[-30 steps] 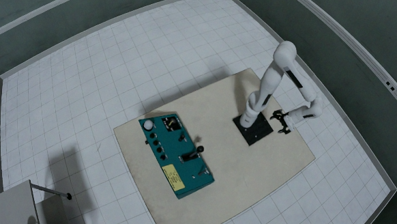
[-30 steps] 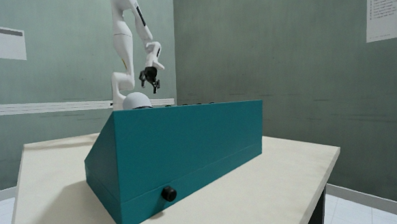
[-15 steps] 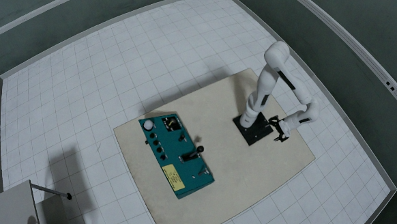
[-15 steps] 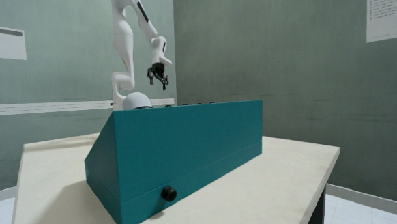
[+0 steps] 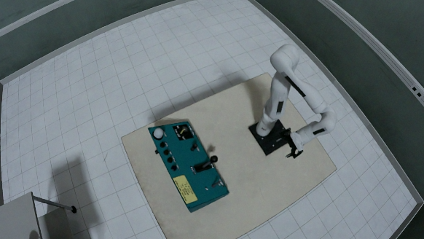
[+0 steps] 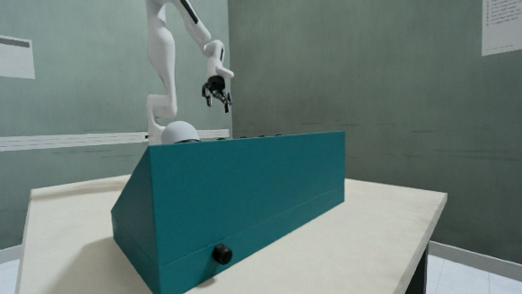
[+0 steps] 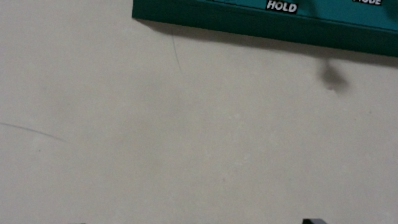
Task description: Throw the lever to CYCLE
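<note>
The teal console [image 5: 187, 165] sits on the beige table, left of centre in the overhead view. Its lever [image 5: 207, 165], a black stick with a ball knob [image 5: 214, 159], stands in a slot on the console's right half. My gripper [image 5: 294, 150] is open and empty, far to the right of the console next to the arm's black base plate [image 5: 269, 137]. In the exterior view the gripper [image 6: 217, 97] hangs high above and behind the console's back face [image 6: 233, 197]. The wrist view shows the console's near edge [image 7: 265, 17] with the label HOLD [image 7: 281, 6].
The console also carries a white dome [image 5: 158, 133], a dial panel [image 5: 183, 132], a column of black buttons [image 5: 168, 153], two small toggles [image 5: 194, 147] and a yellow label [image 5: 184, 189]. A black knob [image 6: 221, 254] sits on its back. A grey stand [image 5: 22, 218] is at the lower left.
</note>
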Motion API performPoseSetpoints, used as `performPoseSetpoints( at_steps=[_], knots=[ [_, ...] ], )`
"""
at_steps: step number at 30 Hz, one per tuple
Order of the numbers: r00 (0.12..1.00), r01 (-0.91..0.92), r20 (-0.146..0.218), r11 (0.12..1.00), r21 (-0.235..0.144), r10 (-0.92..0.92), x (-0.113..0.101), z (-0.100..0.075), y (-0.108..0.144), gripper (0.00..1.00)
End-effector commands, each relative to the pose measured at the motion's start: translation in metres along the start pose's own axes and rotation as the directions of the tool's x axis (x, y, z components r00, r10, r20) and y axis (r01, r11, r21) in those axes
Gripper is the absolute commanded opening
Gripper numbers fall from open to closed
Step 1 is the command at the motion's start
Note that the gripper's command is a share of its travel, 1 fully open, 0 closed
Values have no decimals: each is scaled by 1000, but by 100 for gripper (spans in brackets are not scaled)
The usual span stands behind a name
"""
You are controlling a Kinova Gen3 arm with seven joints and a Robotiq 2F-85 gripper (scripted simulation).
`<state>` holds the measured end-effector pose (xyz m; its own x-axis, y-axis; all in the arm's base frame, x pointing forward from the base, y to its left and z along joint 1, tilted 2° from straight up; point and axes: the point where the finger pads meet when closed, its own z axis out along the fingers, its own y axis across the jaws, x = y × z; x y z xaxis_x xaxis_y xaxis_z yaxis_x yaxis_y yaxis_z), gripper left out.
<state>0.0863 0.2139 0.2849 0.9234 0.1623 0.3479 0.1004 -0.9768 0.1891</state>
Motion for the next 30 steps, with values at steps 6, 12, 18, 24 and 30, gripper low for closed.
performPoseSetpoints(
  at_steps=[6,12,18,24,30],
  knots=[
    [998,-57,-30,998,20,57,40,2,4,100],
    [994,-96,-52,995,29,97,66,4,10,100],
    [990,-121,-68,992,35,123,84,5,16,100],
    [981,-167,-96,985,42,170,114,7,29,100],
    [971,-204,-121,978,46,208,138,9,42,100]
  ],
)
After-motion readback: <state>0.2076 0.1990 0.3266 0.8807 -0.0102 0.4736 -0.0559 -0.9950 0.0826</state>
